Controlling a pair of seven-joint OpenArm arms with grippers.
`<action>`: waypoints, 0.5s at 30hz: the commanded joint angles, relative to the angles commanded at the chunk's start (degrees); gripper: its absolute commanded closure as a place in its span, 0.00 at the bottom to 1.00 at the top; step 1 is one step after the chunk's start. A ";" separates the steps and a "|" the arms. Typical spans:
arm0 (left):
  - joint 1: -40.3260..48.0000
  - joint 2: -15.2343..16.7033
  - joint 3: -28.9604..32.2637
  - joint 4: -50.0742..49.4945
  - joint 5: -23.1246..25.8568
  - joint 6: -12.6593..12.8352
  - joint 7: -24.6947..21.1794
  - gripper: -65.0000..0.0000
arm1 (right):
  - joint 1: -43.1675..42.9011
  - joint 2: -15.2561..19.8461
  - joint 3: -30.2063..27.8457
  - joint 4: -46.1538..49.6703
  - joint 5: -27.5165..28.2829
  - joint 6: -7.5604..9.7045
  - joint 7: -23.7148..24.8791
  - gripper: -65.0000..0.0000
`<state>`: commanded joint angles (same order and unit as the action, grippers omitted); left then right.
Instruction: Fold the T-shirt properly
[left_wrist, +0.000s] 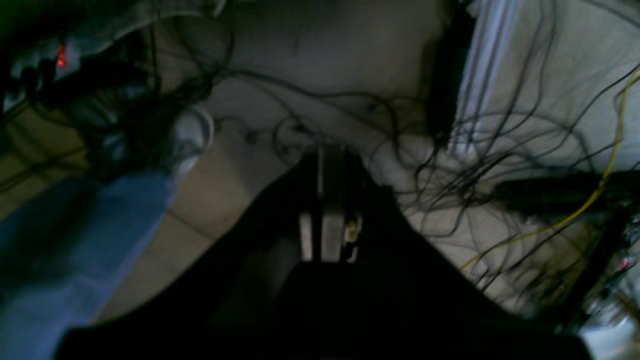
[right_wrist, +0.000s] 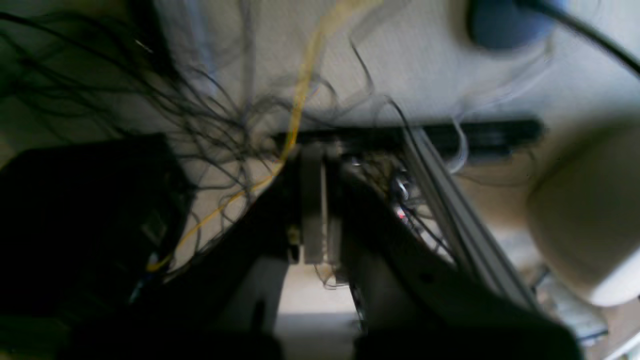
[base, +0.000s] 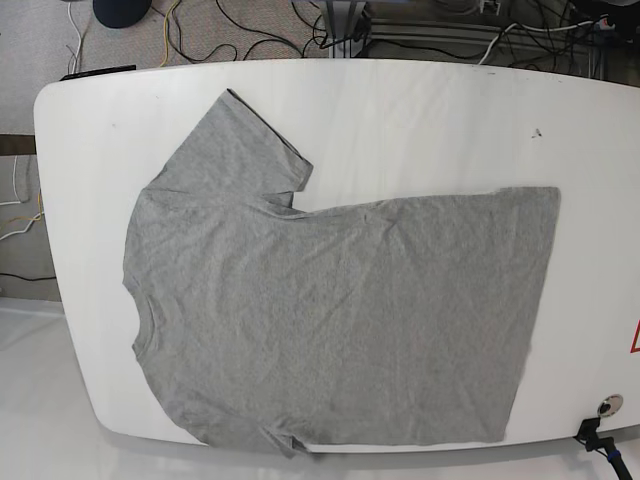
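The grey T-shirt (base: 340, 310) is lying spread across the white worktop (base: 430, 120), its neckline facing nine o'clock, its hem three o'clock, one sleeve pointing toward eleven o'clock. Both wrist views are showing dark, closed-together fingers (left_wrist: 330, 200) over cables (left_wrist: 320, 95), the left and right pairs clenched, nothing visible between them.

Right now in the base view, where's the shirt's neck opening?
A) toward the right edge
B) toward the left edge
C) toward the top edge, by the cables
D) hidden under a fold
B: the T-shirt lies with its curved neckline facing the table's left edge in that view.
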<state>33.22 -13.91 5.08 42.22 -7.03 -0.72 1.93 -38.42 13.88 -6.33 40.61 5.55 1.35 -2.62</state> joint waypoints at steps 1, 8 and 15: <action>1.66 -0.90 0.53 2.81 -1.15 0.11 -0.06 1.00 | -1.97 0.74 -0.20 2.91 0.08 -0.16 -0.14 1.00; 12.48 -2.91 1.69 21.67 -3.37 -0.98 -0.09 1.00 | -8.75 2.04 0.59 11.65 0.39 -0.36 -1.89 1.00; 21.97 -3.19 1.36 38.64 -3.75 -0.94 0.22 1.00 | -17.58 3.22 1.29 30.19 0.80 -1.60 -4.13 1.00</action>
<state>55.19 -17.10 6.44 80.87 -10.77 -1.66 2.15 -56.01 17.10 -5.04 70.80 6.35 -0.25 -6.74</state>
